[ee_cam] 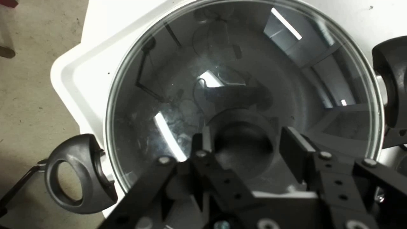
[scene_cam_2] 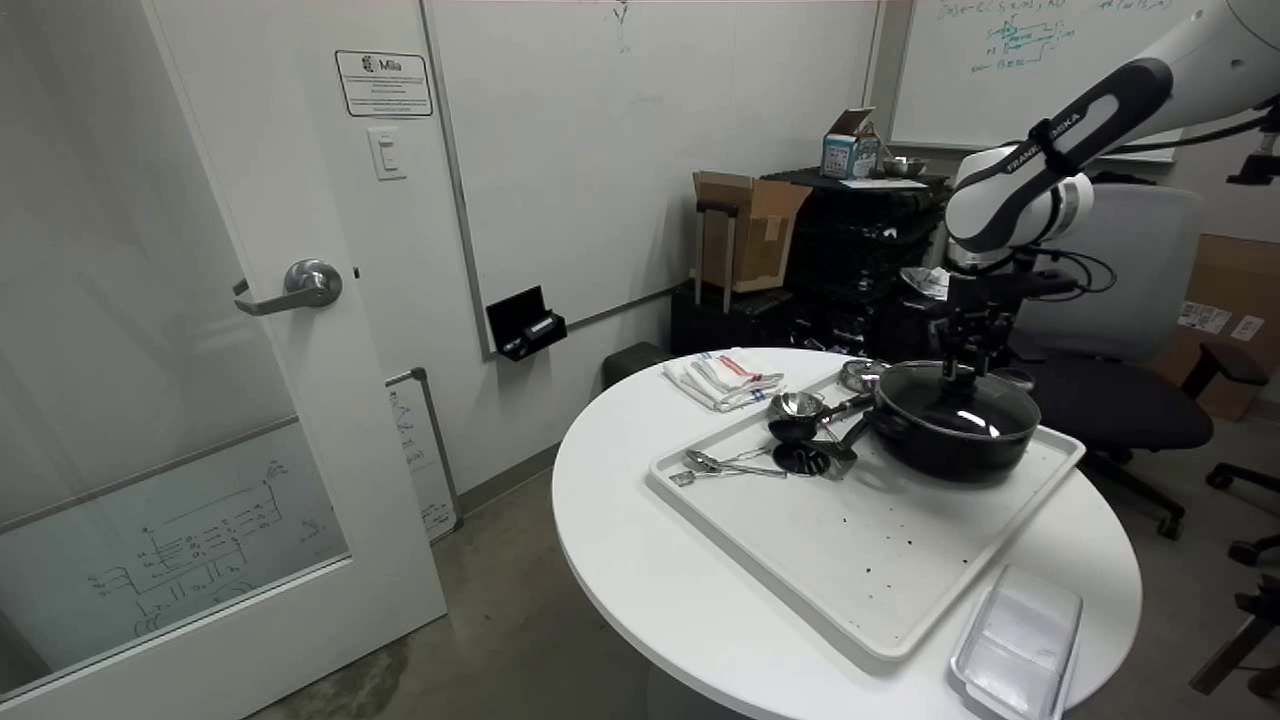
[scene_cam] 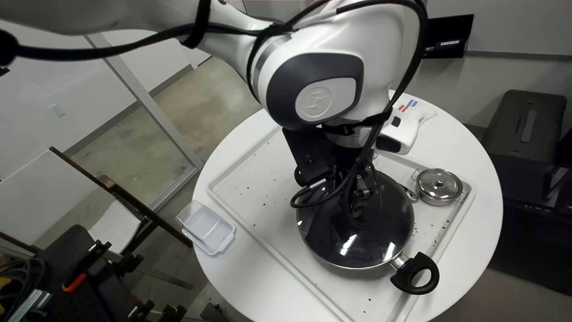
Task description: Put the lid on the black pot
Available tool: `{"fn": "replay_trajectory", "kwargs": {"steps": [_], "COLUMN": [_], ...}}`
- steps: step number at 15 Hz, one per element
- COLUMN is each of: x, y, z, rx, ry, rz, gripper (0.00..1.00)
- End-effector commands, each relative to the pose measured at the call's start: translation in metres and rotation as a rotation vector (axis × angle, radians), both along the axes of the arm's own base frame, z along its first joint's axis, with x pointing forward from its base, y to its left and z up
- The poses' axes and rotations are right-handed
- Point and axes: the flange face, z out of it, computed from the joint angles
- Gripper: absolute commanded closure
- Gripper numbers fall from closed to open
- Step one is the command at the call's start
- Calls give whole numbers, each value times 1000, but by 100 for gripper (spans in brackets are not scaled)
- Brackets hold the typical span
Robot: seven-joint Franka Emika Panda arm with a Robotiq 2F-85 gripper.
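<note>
Two jaws, wide apart, the lid's [ee_cam: 248,76] knob [ee_cam: 244,143] between — clear only in the wrist view.

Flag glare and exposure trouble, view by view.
Wrist view: long light streaks and room reflections on the lid, tray looks washed out; in both exterior views: short bright patches on the lid; in an exterior view, the black pot reads dark, little detail.

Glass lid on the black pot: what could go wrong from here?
In the wrist view, the open gripper appears to straddle the knob of the lid; their relative height is hard to judge, so a sideways move might drag or tip it. In an exterior view, black utensils lie close beside the black pot, so bumping it could shove them across the tray.
</note>
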Motion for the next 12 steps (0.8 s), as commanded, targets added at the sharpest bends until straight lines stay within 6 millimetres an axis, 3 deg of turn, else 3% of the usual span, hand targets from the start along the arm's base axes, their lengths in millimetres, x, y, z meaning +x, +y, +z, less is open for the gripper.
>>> {"fn": "replay_trajectory", "kwargs": {"steps": [1, 3, 12], "x": [3, 5, 13], "y": [5, 7, 24], "z": [16, 21, 32], "rx": [29, 32, 48], "ry": [-35, -47, -65], "rz": [-12, -13, 51], "gripper": [11, 0, 0]}}
